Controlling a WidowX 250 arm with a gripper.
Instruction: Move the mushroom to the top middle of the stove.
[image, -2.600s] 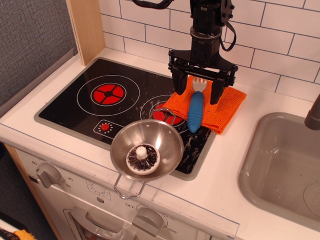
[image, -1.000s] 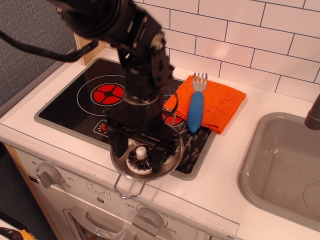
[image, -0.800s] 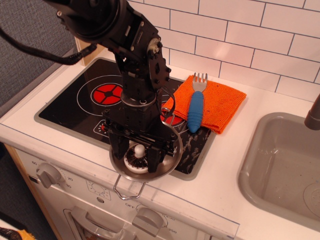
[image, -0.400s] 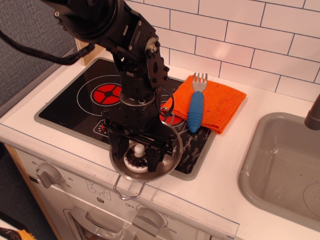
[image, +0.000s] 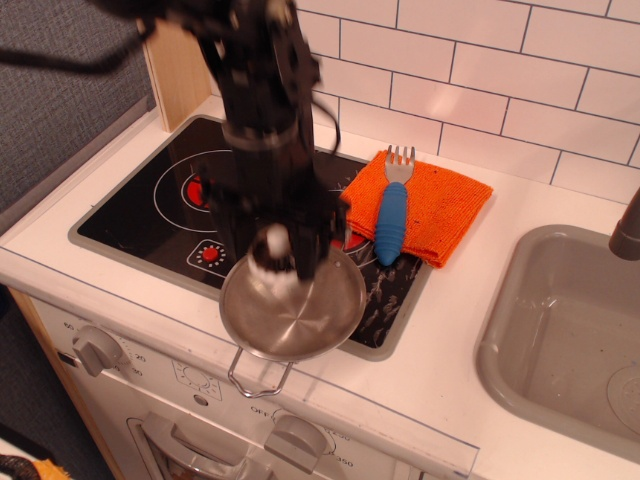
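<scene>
The mushroom (image: 273, 255), stem up and dark gills around it, hangs between my gripper's (image: 272, 252) fingers just above the steel bowl (image: 300, 312), whose inside now shows bare. The gripper is shut on the mushroom; the arm rises from it toward the top of the frame and is blurred. The stove (image: 140, 210) is the black glossy cooktop with red burner marks; the arm hides much of its middle. The bowl sits at the stove's front right corner.
An orange cloth (image: 445, 205) with a blue-handled fork (image: 391, 220) lies at the stove's back right. A grey sink (image: 560, 330) is at the right. White tiled wall behind, a wooden post (image: 178, 50) at the back left, oven knobs (image: 95, 348) below the front edge.
The gripper came from over the cloth down into the bowl, closed around the mushroom, and has now lifted it out; the bowl is empty.
</scene>
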